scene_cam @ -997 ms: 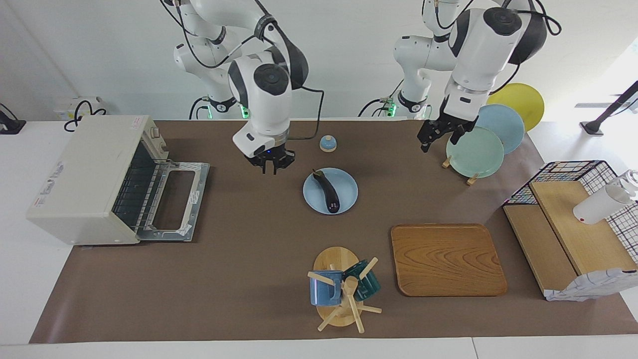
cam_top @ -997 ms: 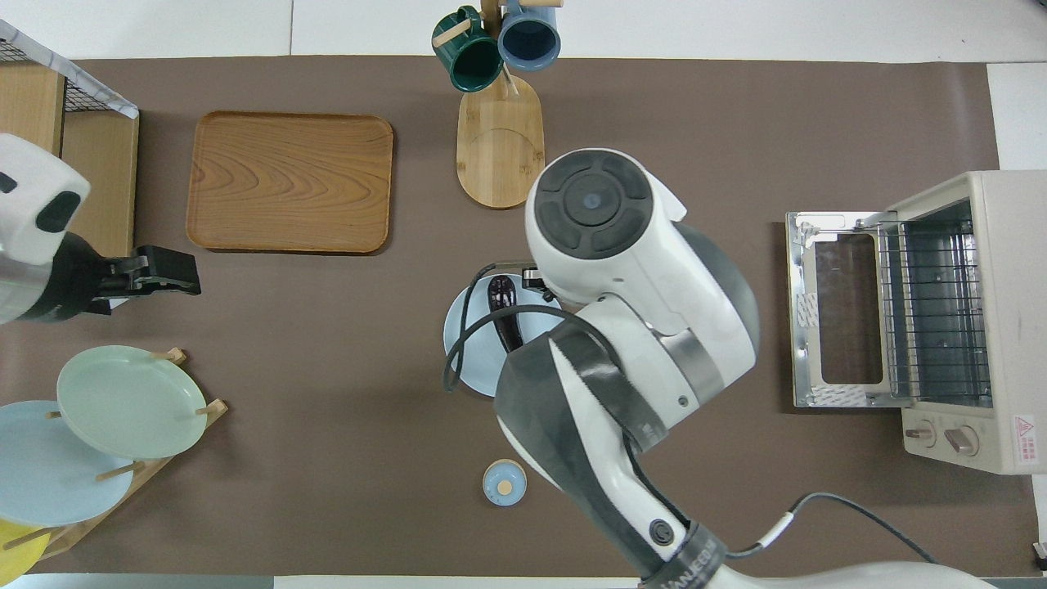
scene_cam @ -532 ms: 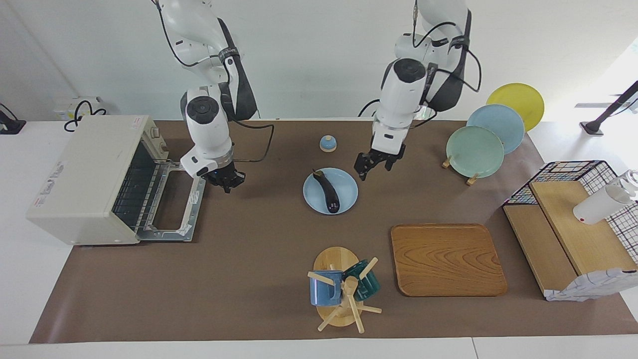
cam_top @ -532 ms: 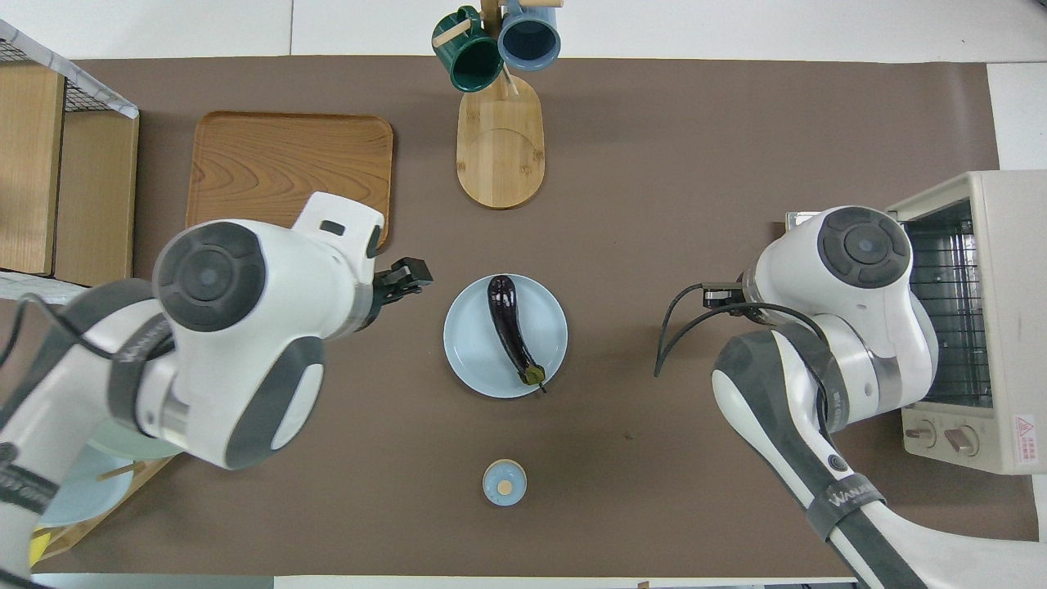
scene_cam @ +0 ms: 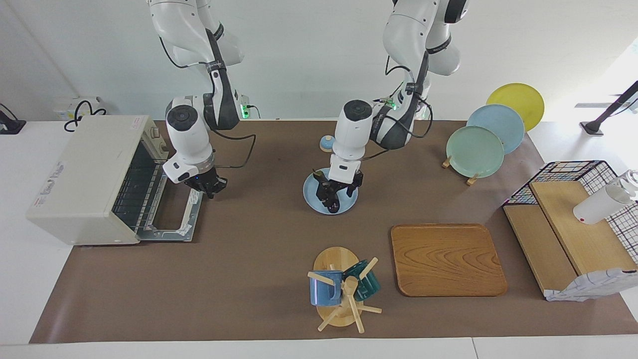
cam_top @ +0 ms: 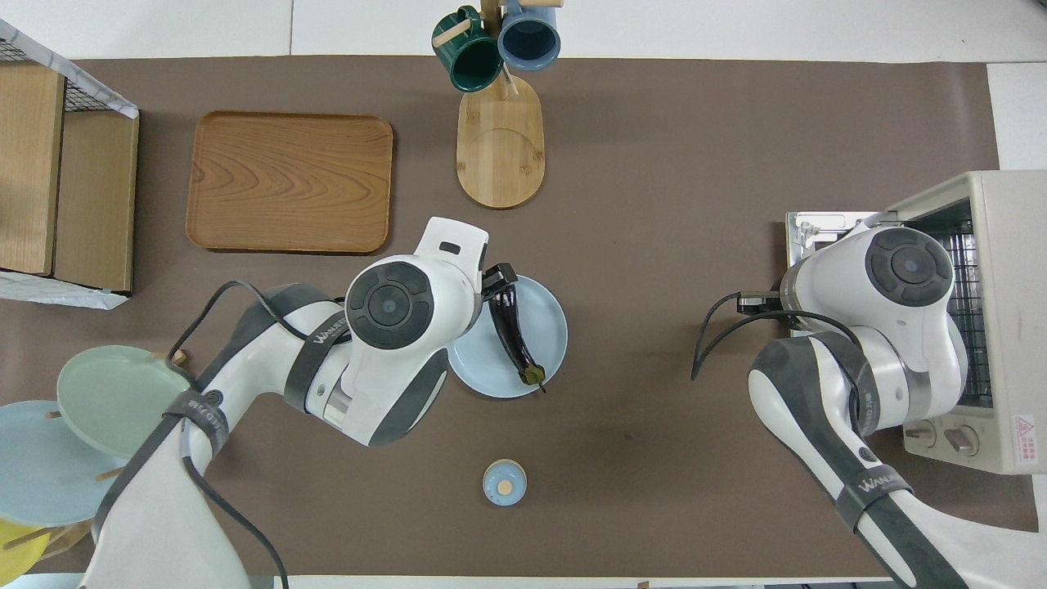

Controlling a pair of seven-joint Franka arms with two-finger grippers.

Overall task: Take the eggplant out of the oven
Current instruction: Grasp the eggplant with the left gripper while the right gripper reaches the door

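Two claws at work: left claw [scene_cam: 333, 195], grip unclear, is down at the eggplant [cam_top: 512, 334], lying lengthwise toward the robots on its plate [cam_top: 546, 327]; right claw [scene_cam: 206, 186], grip unreadable, hovers low beside the oven [scene_cam: 84, 174] door.

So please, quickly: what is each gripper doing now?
Left gripper: down at the eggplant on the blue plate; grip cannot be told.
Right gripper: low beside the open oven door, holding nothing visible.

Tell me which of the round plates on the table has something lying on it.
The light blue plate lying flat mid-table, which holds the dark purple eggplant; the green, blue and yellow plates stand empty in the wooden rack.
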